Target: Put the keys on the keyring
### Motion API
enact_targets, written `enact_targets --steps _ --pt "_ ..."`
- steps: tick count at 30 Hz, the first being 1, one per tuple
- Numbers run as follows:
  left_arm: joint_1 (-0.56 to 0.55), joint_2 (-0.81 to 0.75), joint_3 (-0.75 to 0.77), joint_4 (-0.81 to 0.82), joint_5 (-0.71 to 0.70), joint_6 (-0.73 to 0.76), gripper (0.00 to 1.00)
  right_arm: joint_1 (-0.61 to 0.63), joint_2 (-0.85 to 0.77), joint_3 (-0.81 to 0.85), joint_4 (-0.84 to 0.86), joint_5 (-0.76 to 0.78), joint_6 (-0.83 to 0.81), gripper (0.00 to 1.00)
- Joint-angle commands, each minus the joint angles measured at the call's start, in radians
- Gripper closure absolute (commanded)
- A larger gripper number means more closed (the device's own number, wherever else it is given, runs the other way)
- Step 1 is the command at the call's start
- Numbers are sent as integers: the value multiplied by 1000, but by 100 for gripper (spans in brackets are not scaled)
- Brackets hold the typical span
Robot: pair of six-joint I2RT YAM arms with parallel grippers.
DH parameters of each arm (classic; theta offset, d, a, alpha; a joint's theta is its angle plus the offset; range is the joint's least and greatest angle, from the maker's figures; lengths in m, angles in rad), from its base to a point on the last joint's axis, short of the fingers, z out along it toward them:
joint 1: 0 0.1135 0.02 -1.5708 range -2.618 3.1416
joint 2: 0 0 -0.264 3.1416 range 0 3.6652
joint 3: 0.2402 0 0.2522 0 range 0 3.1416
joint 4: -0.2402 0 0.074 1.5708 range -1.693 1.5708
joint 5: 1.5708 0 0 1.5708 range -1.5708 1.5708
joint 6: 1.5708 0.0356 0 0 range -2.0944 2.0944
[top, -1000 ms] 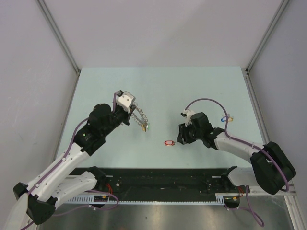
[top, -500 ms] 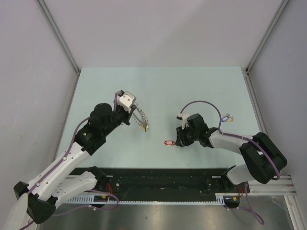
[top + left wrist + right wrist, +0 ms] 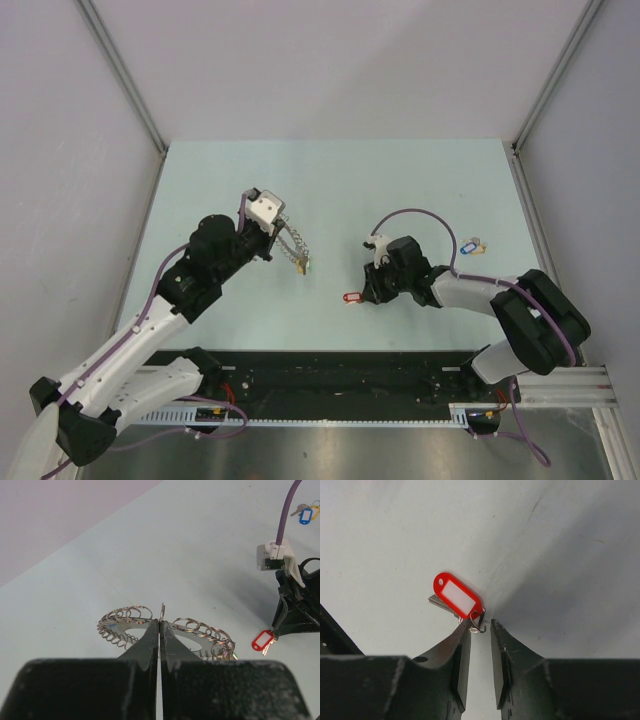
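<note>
The keyring (image 3: 127,616) is clamped at one of its small rings between the closed fingers of the left tool (image 3: 160,626). The red key (image 3: 456,596) is laid flat on the desk (image 3: 400,180), and its split ring is flanked by the narrowly parted right tool (image 3: 480,630).

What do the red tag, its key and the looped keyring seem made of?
The red tag looks like glossy plastic: smooth sheen, white insert. The key looks like dull grey metal. The keyring seems bright metal wire; its coils glint.
</note>
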State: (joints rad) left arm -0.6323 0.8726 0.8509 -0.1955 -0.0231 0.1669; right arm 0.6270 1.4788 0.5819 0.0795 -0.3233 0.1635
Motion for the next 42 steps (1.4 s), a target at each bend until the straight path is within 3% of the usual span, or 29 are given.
enact_targets --steps 1,6,11,16,19,29,40,41,42 --pt "5 -3 10 77 0 22 100 8 20 4 -35 0 -18 73" --pt "5 0 10 77 3 22 100 8 5 3 -44 -11 -19 81" --pt "5 -1 10 76 2 23 100 10 -50 33 -122 -10 -19 100" --pt "5 -1 10 76 2 25 100 16 -54 122 -246 9 -22 100" --pt "5 -1 11 74 0 26 100 52 -11 237 -415 111 -56 100" --pt "3 -7 14 70 -11 32 100 105 234 504 -811 254 -206 100" --pt "5 -11 14 67 -9 34 100 115 296 544 -874 263 -254 96" --pt "5 -11 14 65 -11 34 100 119 295 549 -876 263 -254 93" --pt "3 -11 14 67 -11 36 100 120 291 552 -876 263 -254 83"
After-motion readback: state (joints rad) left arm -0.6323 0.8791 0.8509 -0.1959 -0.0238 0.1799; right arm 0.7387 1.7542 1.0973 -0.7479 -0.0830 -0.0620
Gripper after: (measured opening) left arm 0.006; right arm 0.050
